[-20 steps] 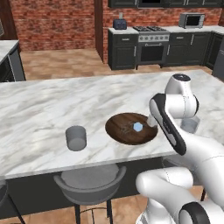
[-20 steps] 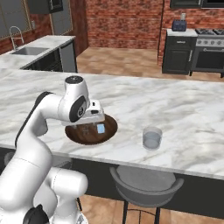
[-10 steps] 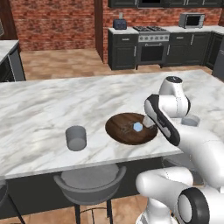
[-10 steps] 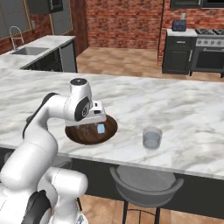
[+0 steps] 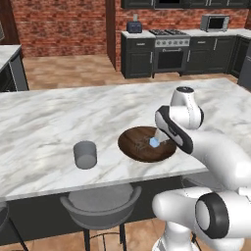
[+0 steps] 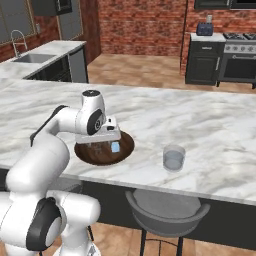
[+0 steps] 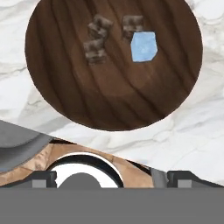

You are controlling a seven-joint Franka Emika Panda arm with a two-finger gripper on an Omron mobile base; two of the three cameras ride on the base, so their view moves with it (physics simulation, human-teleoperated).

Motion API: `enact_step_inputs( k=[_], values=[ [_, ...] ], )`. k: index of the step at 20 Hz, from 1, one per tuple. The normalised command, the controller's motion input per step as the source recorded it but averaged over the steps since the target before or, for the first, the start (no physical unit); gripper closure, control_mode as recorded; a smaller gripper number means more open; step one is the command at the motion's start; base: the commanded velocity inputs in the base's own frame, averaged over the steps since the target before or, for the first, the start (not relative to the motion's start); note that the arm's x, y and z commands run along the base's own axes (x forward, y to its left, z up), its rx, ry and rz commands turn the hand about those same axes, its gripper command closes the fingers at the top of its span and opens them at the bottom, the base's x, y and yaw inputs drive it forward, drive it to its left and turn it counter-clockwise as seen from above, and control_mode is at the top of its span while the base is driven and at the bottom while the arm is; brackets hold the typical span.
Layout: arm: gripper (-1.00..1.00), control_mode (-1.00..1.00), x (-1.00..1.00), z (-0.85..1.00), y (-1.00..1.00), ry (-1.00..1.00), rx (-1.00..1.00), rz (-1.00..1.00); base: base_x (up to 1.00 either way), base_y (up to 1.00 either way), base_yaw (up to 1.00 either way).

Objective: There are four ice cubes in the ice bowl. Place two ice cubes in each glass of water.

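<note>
Hovering above the ice bowl (image 7: pixel 113 87), the gripper (image 6: pixel 107 136), its spread impossible to tell, has four ice cubes (image 7: pixel 143 47) clustered below it, with one glass of water (image 6: pixel 173 158) off beside it.

even, bright rendered light throughout, no glare. soft shadows lie under the surface (image 5: pixel 59 122) edge at the lower frame. edges stay sharp, with slight pixel coarseness everywhere.
</note>
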Motion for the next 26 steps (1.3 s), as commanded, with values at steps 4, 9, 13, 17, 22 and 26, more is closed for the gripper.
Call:
enact_step_inputs(
  k=[4, 9, 13, 17, 22, 26],
  values=[
    [-1.00, -1.00, 0.30, -0.33, 0.00, 0.01, 0.00, -0.02, 0.00, 0.00, 0.00],
    [-1.00, -1.00, 0.38, -0.33, 0.00, 0.00, 0.00, 0.00, 0.00, 0.00, 0.00],
    [-1.00, -1.00, 0.39, -0.19, 0.00, 0.00, 0.00, 0.00, 0.00, 0.00, 0.00],
    [-1.00, -1.00, 0.32, -0.24, -0.01, 0.00, 0.00, 0.00, 0.00, 0.00, 0.00],
    [-1.00, -1.00, 0.32, -0.28, -0.01, 0.01, 0.00, 0.00, 0.00, 0.00, 0.00],
    [-1.00, -1.00, 0.37, -0.24, -0.07, 0.01, 0.00, 0.00, 0.00, 0.00, 0.00]
  ],
)
